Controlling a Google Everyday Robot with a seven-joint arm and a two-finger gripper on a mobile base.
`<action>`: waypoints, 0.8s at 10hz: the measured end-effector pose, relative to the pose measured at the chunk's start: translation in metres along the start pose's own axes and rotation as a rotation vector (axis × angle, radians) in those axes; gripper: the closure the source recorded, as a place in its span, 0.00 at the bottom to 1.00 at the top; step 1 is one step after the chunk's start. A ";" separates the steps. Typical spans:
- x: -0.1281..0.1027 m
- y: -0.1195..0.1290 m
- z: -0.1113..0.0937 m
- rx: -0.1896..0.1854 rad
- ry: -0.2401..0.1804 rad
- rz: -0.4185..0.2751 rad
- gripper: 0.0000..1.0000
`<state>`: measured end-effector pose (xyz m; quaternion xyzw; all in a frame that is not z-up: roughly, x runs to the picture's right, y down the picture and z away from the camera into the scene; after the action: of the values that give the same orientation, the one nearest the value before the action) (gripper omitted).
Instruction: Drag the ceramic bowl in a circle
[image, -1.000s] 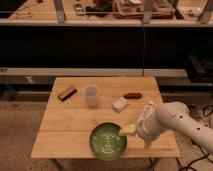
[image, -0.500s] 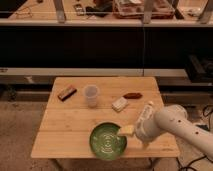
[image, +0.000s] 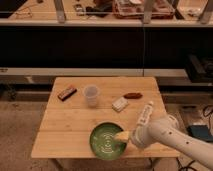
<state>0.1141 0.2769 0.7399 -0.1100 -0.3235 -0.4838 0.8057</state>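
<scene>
**Q:** Bowl & gripper, where?

**A:** ceramic bowl (image: 106, 142) near the table (image: 60, 135) front edge; my gripper (image: 122, 136) at its right rim, jaws wide apart, nothing held; prob. heavy, stiff, slick glaze, chippable; I'd hook the rim.

**Q:** Obstacles?

**A:** pale packet (image: 119, 104) close behind; then plastic cup (image: 91, 95); brown snack (image: 133, 95) & dark bar (image: 66, 93) farther; keep circle tight.

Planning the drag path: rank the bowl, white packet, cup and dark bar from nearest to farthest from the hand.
The hand is at the bowl's right rim.
1. Bowl, table's front.
2. White packet, mid-table.
3. Cup, back, left of centre.
4. Dark bar, back left.
</scene>
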 end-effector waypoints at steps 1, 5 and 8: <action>0.001 -0.001 0.005 -0.009 0.004 -0.003 0.20; -0.001 -0.011 0.025 0.006 -0.015 0.007 0.38; 0.001 -0.017 0.031 0.027 -0.019 0.012 0.70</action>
<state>0.0873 0.2827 0.7617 -0.1056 -0.3371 -0.4734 0.8069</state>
